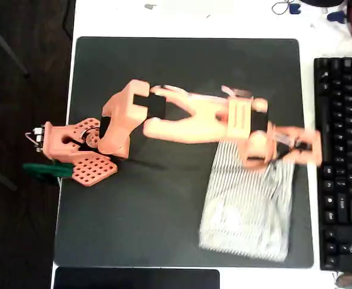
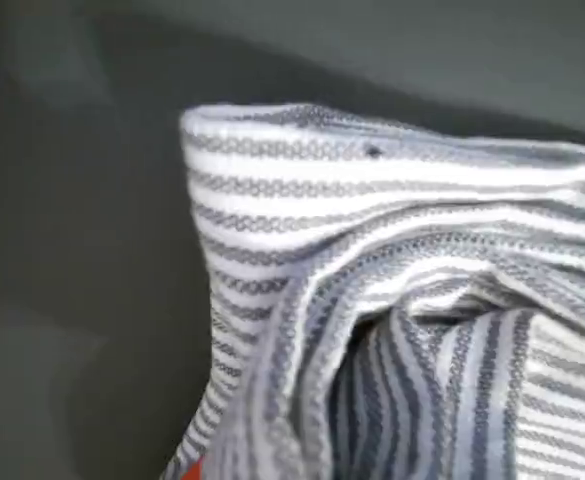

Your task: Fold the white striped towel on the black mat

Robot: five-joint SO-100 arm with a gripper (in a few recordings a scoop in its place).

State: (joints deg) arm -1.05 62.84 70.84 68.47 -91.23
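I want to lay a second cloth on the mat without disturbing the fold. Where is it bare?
The black mat is bare along its top strip above the arm and lower left of the white striped towel. The right side is crowded: towel, gripper, keyboard close by.

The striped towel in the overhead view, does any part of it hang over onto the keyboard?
No. The white striped towel lies wholly on the black mat, with a dark strip of mat between its right edge and the keyboard.

Office or home desk setup: white worktop (image 1: 182, 15) carrying a large black desk mat (image 1: 139, 223), a black computer keyboard (image 1: 343, 162) along the right edge, cables (image 1: 281, 7) at the top, dark floor (image 1: 13, 180) on the left.
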